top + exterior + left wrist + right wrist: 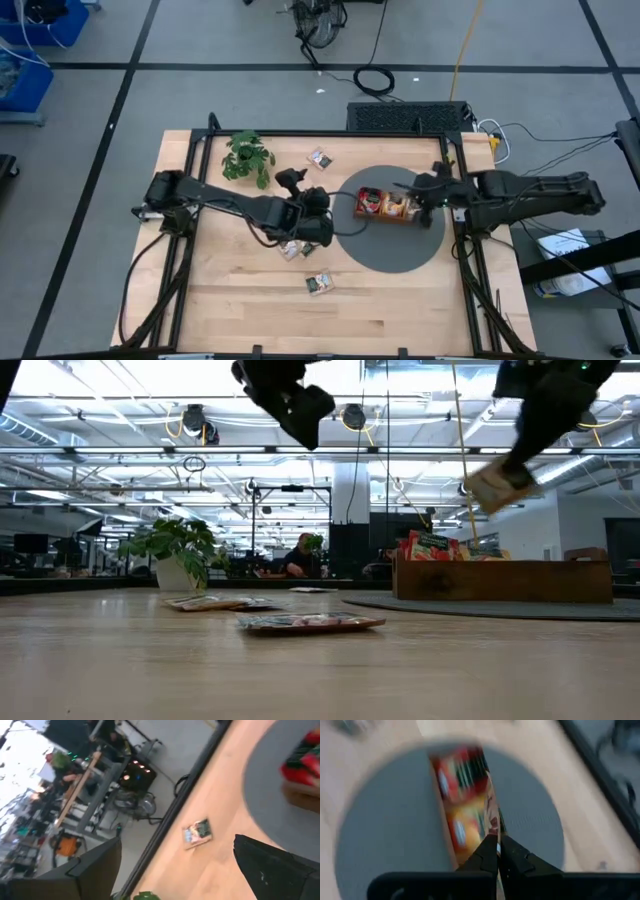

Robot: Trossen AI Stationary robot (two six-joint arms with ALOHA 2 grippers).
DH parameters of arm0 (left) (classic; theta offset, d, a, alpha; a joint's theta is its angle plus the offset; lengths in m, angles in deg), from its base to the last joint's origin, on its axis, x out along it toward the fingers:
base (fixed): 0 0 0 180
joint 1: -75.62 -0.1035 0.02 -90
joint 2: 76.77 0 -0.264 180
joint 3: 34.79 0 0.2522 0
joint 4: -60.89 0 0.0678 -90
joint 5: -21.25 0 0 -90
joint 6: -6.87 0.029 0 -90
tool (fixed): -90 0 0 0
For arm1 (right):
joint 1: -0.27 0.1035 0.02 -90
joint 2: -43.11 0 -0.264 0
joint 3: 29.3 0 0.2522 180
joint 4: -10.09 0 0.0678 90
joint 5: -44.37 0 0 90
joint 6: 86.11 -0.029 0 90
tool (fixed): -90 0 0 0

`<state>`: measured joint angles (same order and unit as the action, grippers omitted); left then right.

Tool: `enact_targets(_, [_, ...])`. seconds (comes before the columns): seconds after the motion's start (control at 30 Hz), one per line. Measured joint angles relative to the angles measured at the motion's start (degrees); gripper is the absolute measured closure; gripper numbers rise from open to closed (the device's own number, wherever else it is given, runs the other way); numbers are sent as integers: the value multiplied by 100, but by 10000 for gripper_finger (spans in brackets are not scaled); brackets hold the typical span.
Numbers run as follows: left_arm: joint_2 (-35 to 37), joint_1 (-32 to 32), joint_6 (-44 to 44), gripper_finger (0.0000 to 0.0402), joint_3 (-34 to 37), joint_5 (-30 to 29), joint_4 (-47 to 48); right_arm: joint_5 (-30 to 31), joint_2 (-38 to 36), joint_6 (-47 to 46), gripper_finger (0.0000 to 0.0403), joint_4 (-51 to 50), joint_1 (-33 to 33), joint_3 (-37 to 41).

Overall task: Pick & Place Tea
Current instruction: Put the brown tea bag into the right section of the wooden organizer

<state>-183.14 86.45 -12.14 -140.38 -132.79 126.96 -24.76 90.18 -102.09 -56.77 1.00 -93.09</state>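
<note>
A brown wooden tray (372, 214) (500, 582) sits on a round grey mat (395, 250), with red and orange tea sachets (432, 546) standing in it. My right gripper (422, 196) (517, 464) (497, 846) hangs over the tray's right end, shut on one pale tea sachet (492, 488). My left gripper (305, 192) (286, 398) (176, 845) is open and holds nothing, raised above the table left of the mat. Four loose sachets (320, 158) (293, 248) (320, 284) lie flat on the wood. My right gripper pinches the pale sachet between its two fingers at its upper edge (512, 472). The fingers slant down from the table's right side. The wrist view shows the sachet edge-on as a thin strip (493, 822) running out from the shut fingertips. It hangs tilted, clear of the tray.
A small green plant in a white pot (248, 158) (178, 555) stands at the far left of the table. In the left wrist view a loose sachet (197, 833) lies near the table's far edge. Bare wood stretches along the near side (300, 320).
</note>
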Motion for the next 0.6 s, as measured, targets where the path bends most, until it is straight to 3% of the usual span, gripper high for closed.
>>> enact_targets(0.17, [42, 0, -369, 26, 255, -499, 3, -351, 425, -698, 403, -1647, -2, -457])
enact_targets(0.33, [312, 28, -390, 33, 336, -645, 36, -1003, 733, -720, 403, -1858, -95, -456])
enact_targets(0.47, [624, 44, -113, 34, 344, -239, 76, -1203, 1022, -583, 403, -2090, -236, -434])
enact_targets(0.6, [1030, 48, 521, 34, 337, 627, -27, -1197, 1290, -395, 403, -2250, -399, -434])
